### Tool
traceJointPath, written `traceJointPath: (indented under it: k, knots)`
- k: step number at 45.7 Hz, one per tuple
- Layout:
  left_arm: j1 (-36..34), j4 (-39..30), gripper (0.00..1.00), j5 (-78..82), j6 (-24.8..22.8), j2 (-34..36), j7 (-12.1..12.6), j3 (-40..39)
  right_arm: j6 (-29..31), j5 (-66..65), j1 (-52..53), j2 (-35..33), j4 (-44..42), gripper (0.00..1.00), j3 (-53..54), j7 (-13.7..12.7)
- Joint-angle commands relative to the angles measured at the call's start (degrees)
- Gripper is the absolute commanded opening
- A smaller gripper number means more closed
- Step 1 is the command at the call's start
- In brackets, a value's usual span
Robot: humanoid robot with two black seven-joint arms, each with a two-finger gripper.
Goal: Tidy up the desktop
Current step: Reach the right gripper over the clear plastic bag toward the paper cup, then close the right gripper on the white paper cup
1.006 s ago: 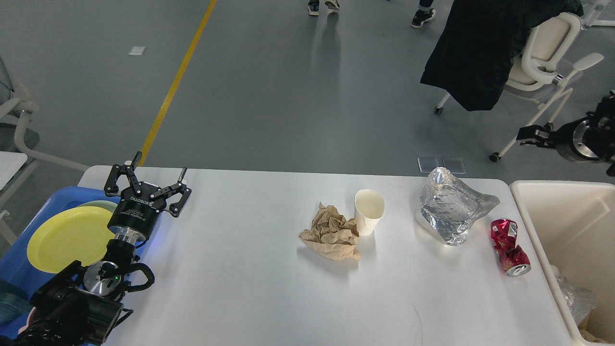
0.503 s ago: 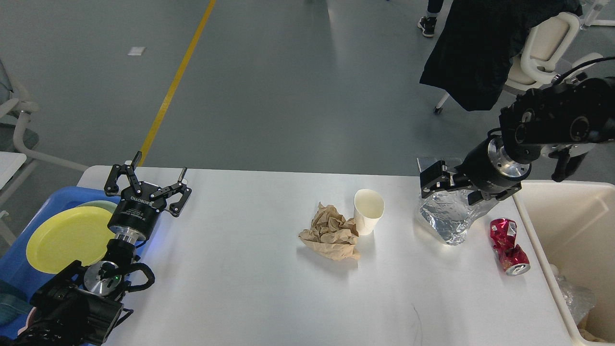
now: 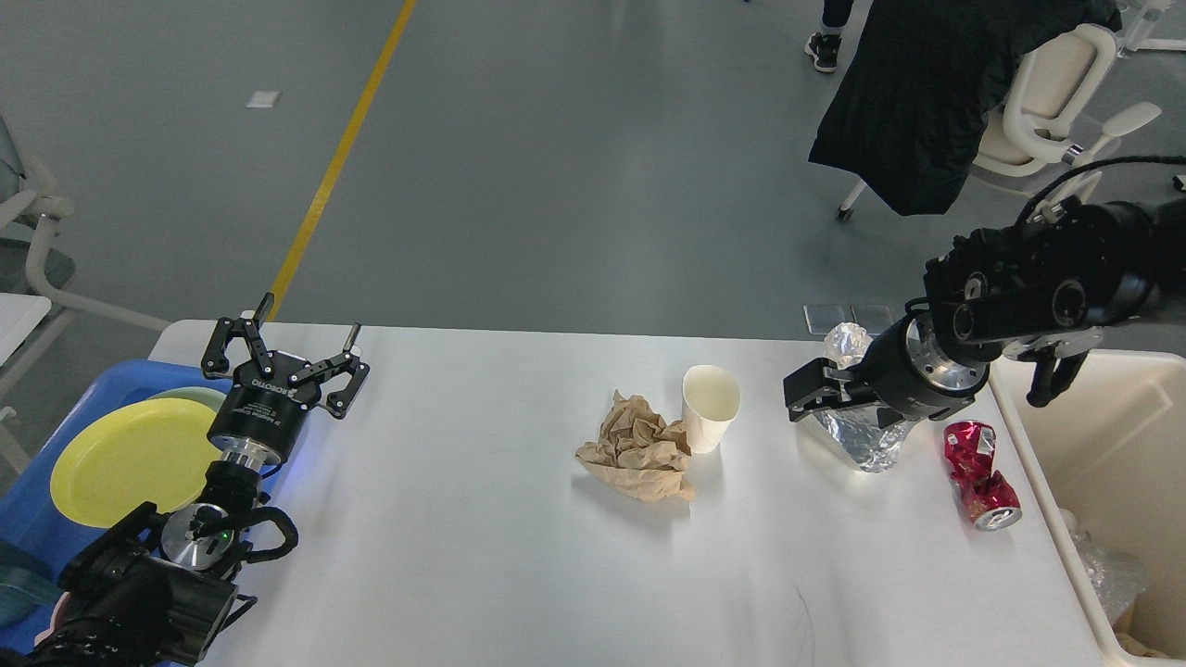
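The white tabletop [image 3: 482, 556] carries crumpled brown paper [image 3: 639, 449] touching an upright paper cup [image 3: 711, 407] near its middle. Toward its right edge lie a crumpled foil bag [image 3: 866, 440] and, just beside it, a crushed red can [image 3: 980, 474].

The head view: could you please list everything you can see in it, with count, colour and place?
desktop: 1, white, centre
paper wad: 1, brown, mid-desktop
cup: 1, cream, touching the wad's right
foil bag: 1, silver, right of cup
can: 1, red, crushed, by the bin
bin: 1, cream, right edge
tray: 1, blue, left edge
plate: 1, yellow, in tray
chair: 1, white, black coat draped, far right
left gripper: 1, black, open, near tray
right gripper: 1, black, at the bag
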Motion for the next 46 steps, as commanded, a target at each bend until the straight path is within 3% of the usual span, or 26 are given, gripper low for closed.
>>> traceJointPath:
  k: [1, 14, 46]
  knots:
    - [-0.01, 0.00, 1.00, 0.00, 0.00, 0.00, 0.00, 0.00, -1.43, 4.05, -6.43, 0.27, -7.50, 1.00, 0.17, -0.01]
    - [-0.01, 0.00, 1.00, 0.00, 0.00, 0.00, 0.00, 0.00, -1.61, 19.26, -20.58, 9.32, -26.93, 1.00, 0.08, -0.09]
    - [-0.01, 0.00, 1.00, 0.00, -0.09, 0.09, 0.00, 0.00, -7.23, 21.11, -32.36, 16.71, -37.66, 0.99, -0.45, -0.18]
